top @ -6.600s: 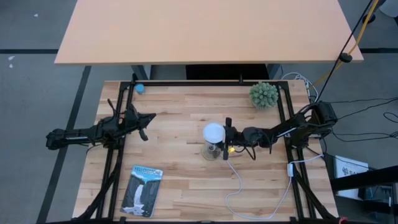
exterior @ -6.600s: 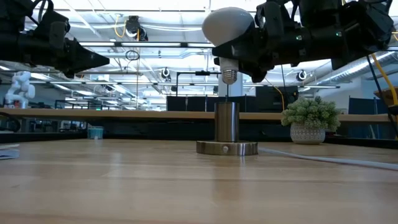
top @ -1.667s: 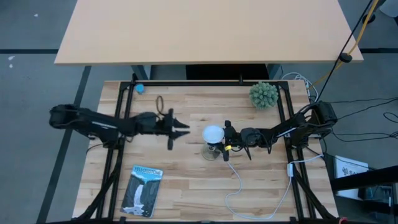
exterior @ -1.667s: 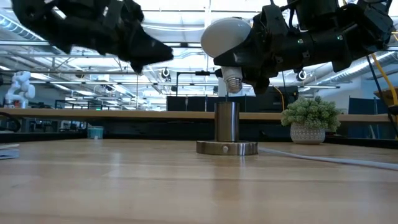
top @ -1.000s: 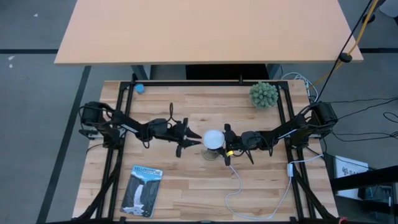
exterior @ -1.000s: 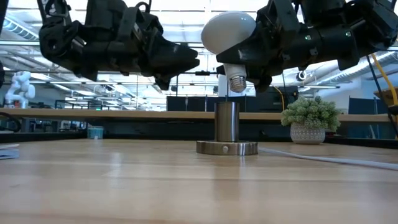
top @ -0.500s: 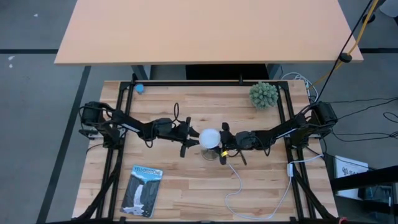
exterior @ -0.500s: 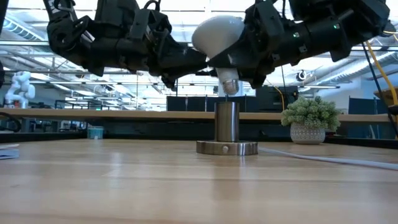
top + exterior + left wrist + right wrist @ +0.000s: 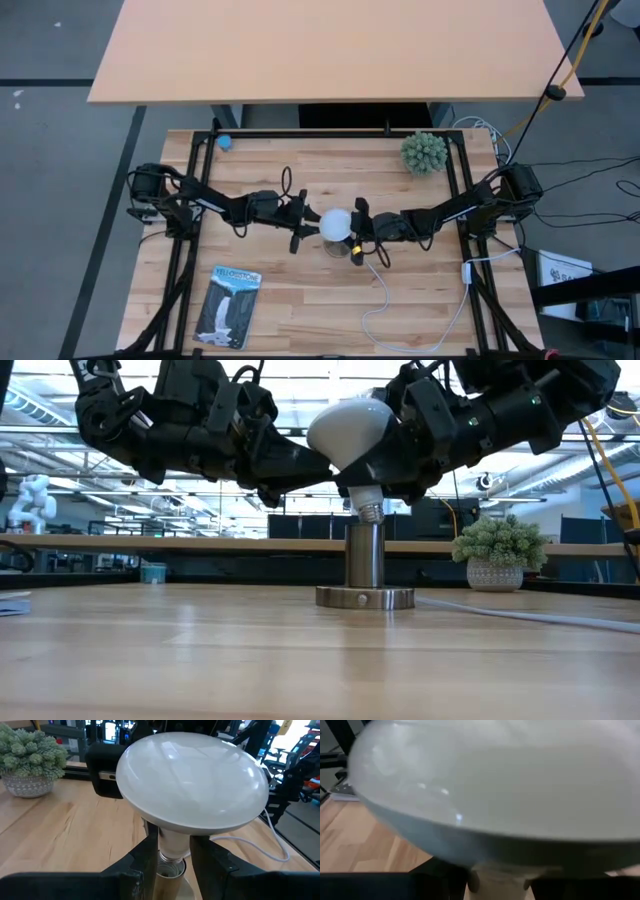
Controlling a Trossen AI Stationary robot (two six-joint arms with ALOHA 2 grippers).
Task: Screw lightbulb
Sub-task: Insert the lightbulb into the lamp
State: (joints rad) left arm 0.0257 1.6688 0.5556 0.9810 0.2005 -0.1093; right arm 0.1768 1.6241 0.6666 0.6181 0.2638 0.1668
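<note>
The white lightbulb [image 9: 350, 426] hangs tilted over the metal socket base [image 9: 365, 558], which stands on the table's middle. The dome leans toward the table's left and the silvery screw end [image 9: 368, 512] is at the socket's mouth. My right gripper [image 9: 358, 228] is shut on the lightbulb from the right. My left gripper [image 9: 174, 856] has come in from the left, open, with one finger on either side of the lightbulb's neck [image 9: 174, 842] under the dome. My right gripper pinches the lightbulb's neck [image 9: 372, 478] just under the dome between its two fingers, coming slanting from the table's right. The lightbulb is tilted and its screw end meets the socket's top. I cannot tell whether my left gripper's fingers [image 9: 148, 855] touch the neck.
A spiky green plant in a pot [image 9: 424, 152] stands at the far right. A booklet [image 9: 228, 305] lies near the front left. The socket's white cord [image 9: 400, 322] loops toward the front right. A small blue thing [image 9: 224, 142] sits at the far left corner.
My left gripper has gone toward the table's right until its fingers flank the bulb's neck. My right gripper has carried the lightbulb a little left and down and tipped it, so the screw end has come from above the socket down to its mouth.
</note>
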